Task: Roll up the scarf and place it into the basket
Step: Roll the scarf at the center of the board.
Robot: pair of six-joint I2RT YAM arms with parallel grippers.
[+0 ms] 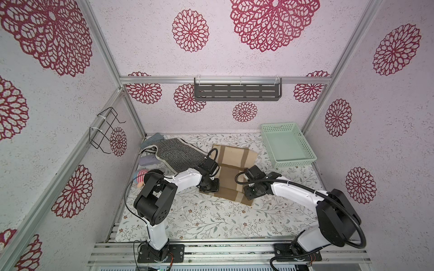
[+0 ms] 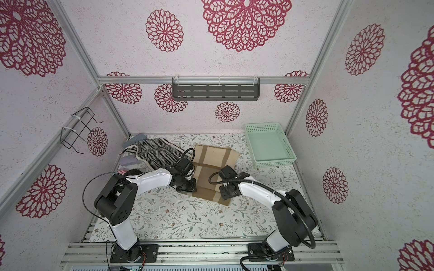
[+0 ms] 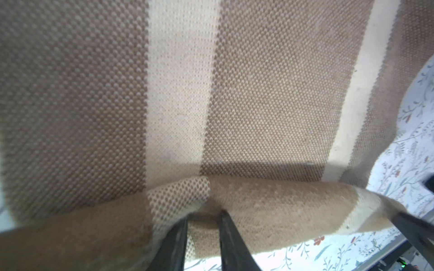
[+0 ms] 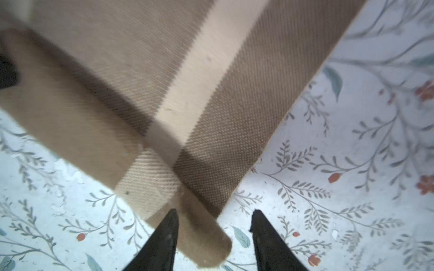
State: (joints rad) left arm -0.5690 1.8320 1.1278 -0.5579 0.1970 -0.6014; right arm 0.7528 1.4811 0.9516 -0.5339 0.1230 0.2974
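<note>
On floral tabletop point(image 1: 211, 218), front bare: pinching rolled edge of scarf point(image 1: 232, 154) with left gripper point(image 3: 203, 217), straddling corner with right gripper point(image 4: 215, 211), jaws apart; basket point(image 1: 279, 127) well clear.

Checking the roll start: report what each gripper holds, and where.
Left gripper pinches the scarf by its turned-over near end. Right gripper holds nothing: its jaws stand open astride a corner.

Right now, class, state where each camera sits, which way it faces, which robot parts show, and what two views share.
Top view: overhead, facing down at table, scarf, basket; left arm and right arm show.
Top view: beside it, facing likewise; same scarf, same arms.
Left wrist: on left arm, looking along jaws shut on scarf's folded edge.
Right wrist: on right arm, looking past open jaws at scarf's corner.
Shared: wrist views both show scarf.
</note>
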